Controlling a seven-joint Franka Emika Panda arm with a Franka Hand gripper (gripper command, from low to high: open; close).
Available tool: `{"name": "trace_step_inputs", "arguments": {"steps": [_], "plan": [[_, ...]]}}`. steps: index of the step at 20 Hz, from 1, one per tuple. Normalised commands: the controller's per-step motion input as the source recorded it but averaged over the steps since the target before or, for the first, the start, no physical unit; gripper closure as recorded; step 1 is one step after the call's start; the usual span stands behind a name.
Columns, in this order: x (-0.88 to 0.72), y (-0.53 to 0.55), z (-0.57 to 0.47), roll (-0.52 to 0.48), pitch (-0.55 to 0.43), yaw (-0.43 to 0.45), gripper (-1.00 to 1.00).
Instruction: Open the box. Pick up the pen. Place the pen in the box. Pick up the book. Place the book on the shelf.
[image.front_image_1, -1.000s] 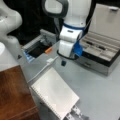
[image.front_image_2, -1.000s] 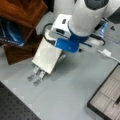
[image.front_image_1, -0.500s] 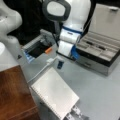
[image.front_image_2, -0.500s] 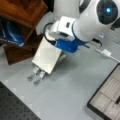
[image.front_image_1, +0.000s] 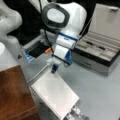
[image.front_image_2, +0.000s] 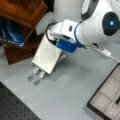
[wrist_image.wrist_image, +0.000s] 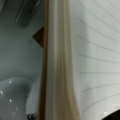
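We see the shelf (image.front_image_1: 13, 95), reddish-brown wood, at a front view's bottom left, and the box (image.front_image_1: 100, 53) lying open with its lid raised and the pen (image.front_image_1: 96, 46) in its pale tray. The book (image.front_image_1: 55, 96), white and flat, lies beside the shelf, its long axis running from near the gripper (image.front_image_1: 53, 68) down toward metal clips (image.front_image_1: 75, 113).

Arm casing glossy white, rounded and bulbous at the joints. Broad dark grey oval ring around one joint face in a front view. Blue band and blue collar next to the white wrist block in both front views. Small round blue light glowing on a dark disc. Thin black cable running down alongside the white shell.
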Motion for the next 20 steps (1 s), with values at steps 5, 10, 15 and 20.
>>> {"name": "trace_step_inputs", "arguments": {"steps": [5,10,15,20], "plan": [[-0.06,-0.03,-0.24,-0.424,-0.127,0.043,-1.00],[-0.04,0.05,-0.14,-0.492,-0.088,0.045,-1.00],[0.01,0.10,-0.10,-0.434,-0.052,0.050,-1.00],[0.07,0.12,-0.10,-0.383,-0.050,0.057,-1.00]]}}
